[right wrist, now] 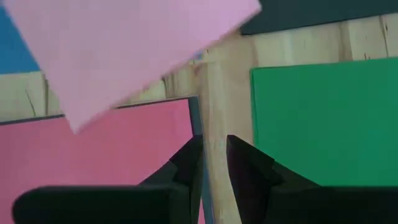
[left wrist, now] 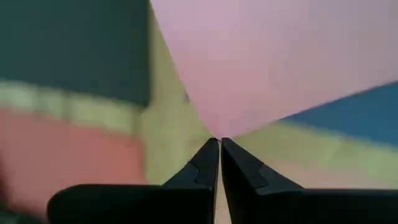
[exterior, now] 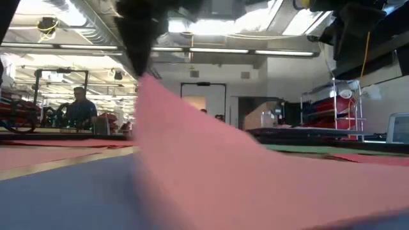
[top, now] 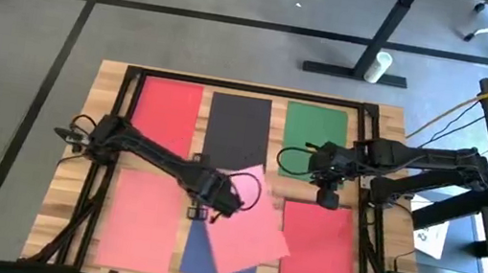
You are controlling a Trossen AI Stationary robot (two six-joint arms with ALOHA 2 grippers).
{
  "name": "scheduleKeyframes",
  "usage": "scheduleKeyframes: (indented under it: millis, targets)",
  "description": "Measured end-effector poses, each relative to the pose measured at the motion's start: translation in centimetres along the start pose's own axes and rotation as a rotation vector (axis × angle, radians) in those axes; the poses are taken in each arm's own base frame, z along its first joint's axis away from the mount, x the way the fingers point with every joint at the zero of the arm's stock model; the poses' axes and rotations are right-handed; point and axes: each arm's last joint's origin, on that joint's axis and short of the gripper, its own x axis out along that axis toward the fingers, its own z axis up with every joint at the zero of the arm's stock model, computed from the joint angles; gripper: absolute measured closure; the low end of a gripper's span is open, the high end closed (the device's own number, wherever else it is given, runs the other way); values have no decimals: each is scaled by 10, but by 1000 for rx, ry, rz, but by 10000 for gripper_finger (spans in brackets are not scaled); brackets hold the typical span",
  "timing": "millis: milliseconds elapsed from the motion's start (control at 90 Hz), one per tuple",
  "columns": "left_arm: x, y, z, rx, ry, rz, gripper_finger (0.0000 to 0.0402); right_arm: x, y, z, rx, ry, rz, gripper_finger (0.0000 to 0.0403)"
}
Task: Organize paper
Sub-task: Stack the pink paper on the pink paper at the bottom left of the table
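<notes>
Seven flat matte sheets of paper lie on the wooden slatted table (top: pixel 87 147): a red sheet (top: pixel 166 110), a black sheet (top: pixel 237 126) and a green sheet (top: pixel 314 128) across the far row, a pale pink sheet (top: pixel 139 223) and another red sheet (top: pixel 318 254) in the near row, and a blue sheet (top: pixel 200 251) mostly covered by a tilted pink sheet (top: pixel 245 224). The left gripper (left wrist: pixel 219 140) is at the table's middle, fingers pressed together on a corner of that tilted pink sheet. The right gripper (right wrist: pixel 213 149) hovers above the gap between the green sheet and the near red sheet, its fingers narrowly parted and gripping nothing.
</notes>
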Motion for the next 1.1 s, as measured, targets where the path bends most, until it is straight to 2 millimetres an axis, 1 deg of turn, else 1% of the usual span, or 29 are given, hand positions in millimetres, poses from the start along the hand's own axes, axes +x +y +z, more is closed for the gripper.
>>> scheduleKeyframes:
  millis: [67,167,322,589,644,711,778,856,967,1100]
  targets:
    - [-3,-6,-8,16,30,28,401,0,0,0,0,0,0,343]
    - [-6,-18,-16,53,18,27,401,0,0,0,1,1,0,343]
    - [-1,-32,-29,87,51,38,401,0,0,0,6,1,0,343]
    - [8,-40,-58,60,111,38,401,0,0,0,6,4,7,343]
    - [8,-43,-60,34,87,16,401,0,0,0,6,4,7,343]
    - [9,-50,-58,3,23,-51,401,0,0,0,6,3,7,343]
    - [9,-59,-55,5,-47,-125,401,0,0,0,6,2,8,343]
    - [7,-68,-54,11,-93,-159,401,0,0,0,5,3,8,343]
    - [14,-72,-58,-93,-126,-194,401,0,0,0,5,2,8,343]
    - [24,-64,-72,-274,-194,-277,401,0,0,0,5,2,10,343]
